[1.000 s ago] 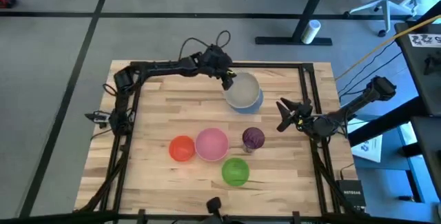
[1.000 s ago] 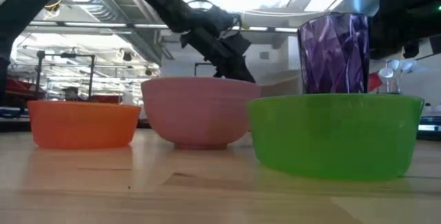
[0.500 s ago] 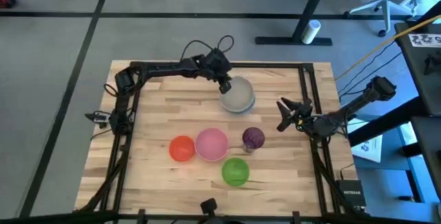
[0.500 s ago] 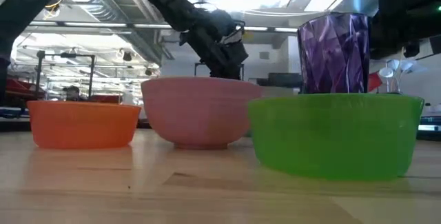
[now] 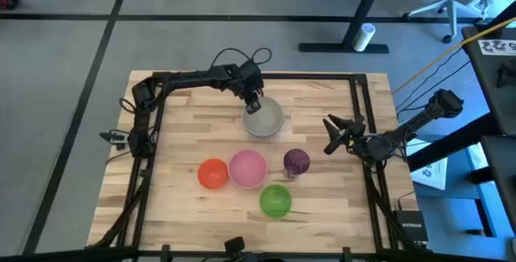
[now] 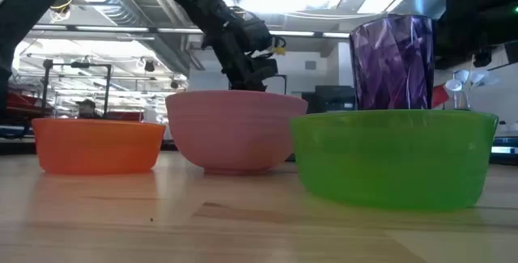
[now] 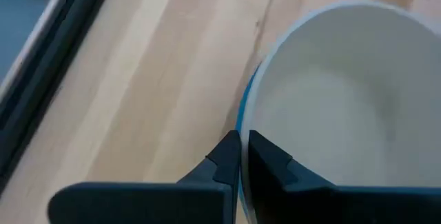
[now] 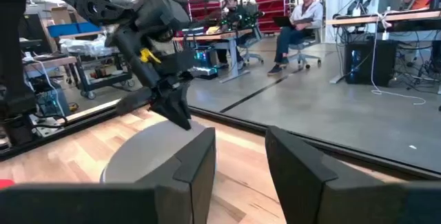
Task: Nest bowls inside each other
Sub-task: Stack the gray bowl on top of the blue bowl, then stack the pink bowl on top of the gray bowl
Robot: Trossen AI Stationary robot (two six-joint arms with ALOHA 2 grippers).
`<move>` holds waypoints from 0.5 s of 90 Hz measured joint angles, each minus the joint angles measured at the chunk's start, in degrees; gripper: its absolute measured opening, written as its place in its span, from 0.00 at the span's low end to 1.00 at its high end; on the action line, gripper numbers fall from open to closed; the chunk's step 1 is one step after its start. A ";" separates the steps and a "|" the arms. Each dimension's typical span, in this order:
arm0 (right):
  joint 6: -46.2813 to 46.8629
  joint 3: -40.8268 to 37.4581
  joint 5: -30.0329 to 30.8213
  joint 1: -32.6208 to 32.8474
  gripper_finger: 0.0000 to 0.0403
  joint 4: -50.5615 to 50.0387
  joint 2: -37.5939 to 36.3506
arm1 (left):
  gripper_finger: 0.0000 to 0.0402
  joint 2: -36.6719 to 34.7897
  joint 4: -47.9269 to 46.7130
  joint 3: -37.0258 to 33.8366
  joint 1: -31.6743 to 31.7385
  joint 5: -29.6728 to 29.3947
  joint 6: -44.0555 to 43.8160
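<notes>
The grey bowl [image 5: 264, 119] sits nested in the pale blue bowl [image 7: 242, 124], of which only a thin sliver of rim shows, at the far middle of the wooden table [image 5: 185, 137]; the left gripper [image 5: 252, 102] has its jaws pinched tight on the rim at the pair's far left edge. Nearer the table's front, well apart from those jaws, the orange-red bowl [image 5: 213, 173], pink bowl [image 5: 247, 168] and green bowl [image 5: 276, 200] stand close together, with the purple cup [image 5: 296, 161] just beside the pink one. The right gripper [image 5: 332, 134] hovers off to the right of the grey bowl, its jaws spread and holding nothing.
</notes>
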 joint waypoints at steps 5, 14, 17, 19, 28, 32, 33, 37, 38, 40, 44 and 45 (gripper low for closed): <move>0.10 0.00 -0.39 0.00 0.28 0.00 -0.02 | 0.06 -0.98 0.82 0.00 -0.02 0.10 0.37; 0.36 0.00 -1.61 0.00 0.28 0.07 0.00 | 0.14 -1.50 2.22 0.02 0.02 0.82 0.65; 0.36 0.00 -1.75 0.00 0.28 0.07 -0.02 | 0.17 -1.41 2.16 0.02 0.02 1.02 0.65; 0.37 0.00 -1.96 0.00 0.28 0.07 -0.02 | 0.20 -1.33 2.14 0.00 0.04 1.02 0.65; 0.38 0.00 -2.56 0.00 0.28 0.04 0.00 | 0.30 -1.24 1.88 -0.24 0.04 1.39 0.05; 0.38 -0.02 -2.58 0.00 0.28 0.04 0.00 | 0.34 -1.71 0.40 -0.25 0.17 2.68 -0.54; 0.38 -0.01 -2.58 0.00 0.28 0.04 -0.01 | 0.35 -1.85 -0.15 -0.27 0.26 3.09 -0.69; 0.38 0.00 -2.58 0.00 0.28 0.02 0.00 | 0.39 -2.98 -2.69 -0.32 0.57 5.09 -1.30; 0.38 0.00 -2.59 0.00 0.28 0.03 0.00 | 0.40 -3.42 -3.31 -0.33 0.62 5.51 -1.49; 0.38 0.00 -2.62 0.00 0.28 0.04 -0.02 | 0.41 -4.46 -4.53 -0.35 0.77 6.20 -1.80; 0.47 0.00 -2.63 0.00 0.28 0.03 -0.01 | 0.44 -6.65 -7.10 -0.35 0.95 6.62 -2.04; 0.55 0.00 -2.67 0.00 0.28 0.04 0.00 | 0.44 -7.42 -7.79 -0.35 0.98 6.63 -2.09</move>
